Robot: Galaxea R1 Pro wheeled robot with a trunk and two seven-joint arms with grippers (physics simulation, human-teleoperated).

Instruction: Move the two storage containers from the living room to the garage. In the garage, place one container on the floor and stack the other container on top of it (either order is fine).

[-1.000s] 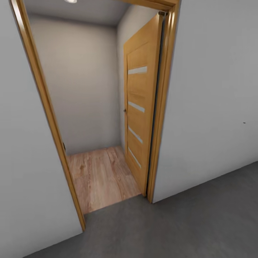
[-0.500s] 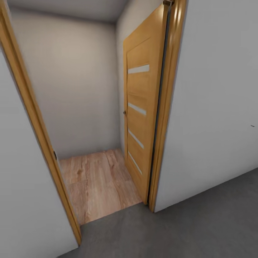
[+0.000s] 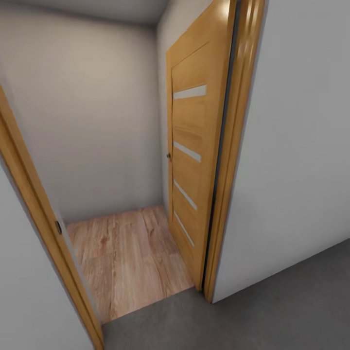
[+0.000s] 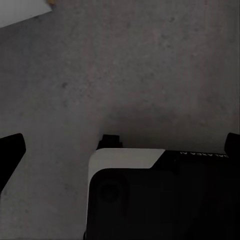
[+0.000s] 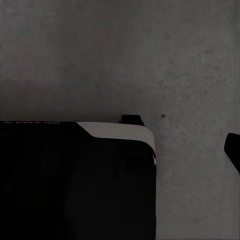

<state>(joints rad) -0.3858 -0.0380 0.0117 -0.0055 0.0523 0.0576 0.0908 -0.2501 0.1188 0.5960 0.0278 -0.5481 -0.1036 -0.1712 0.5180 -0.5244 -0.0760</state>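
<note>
The storage containers are out of view. I face an open doorway from the dark grey concrete floor (image 3: 277, 311) of the garage. In the left wrist view my left gripper (image 4: 121, 145) is open and holds nothing, its black fingertips (image 4: 10, 150) far apart at the frame's edges over the concrete. In the right wrist view one black fingertip (image 5: 233, 150) of my right gripper sits at the frame's edge; the other is lost against my dark body (image 5: 75, 180). Nothing is held there either.
A wooden door (image 3: 192, 160) with pale slats stands swung inward. Light wood-plank flooring (image 3: 126, 257) starts at the threshold and ends at a plain wall (image 3: 97, 121). The left jamb (image 3: 34, 214) and right jamb (image 3: 231, 170) bound the passage, beside a white wall (image 3: 301, 146).
The head camera has moved closer to the doorway: the door and jambs look larger, the left jamb has slid towards the frame's edge, and less concrete shows.
</note>
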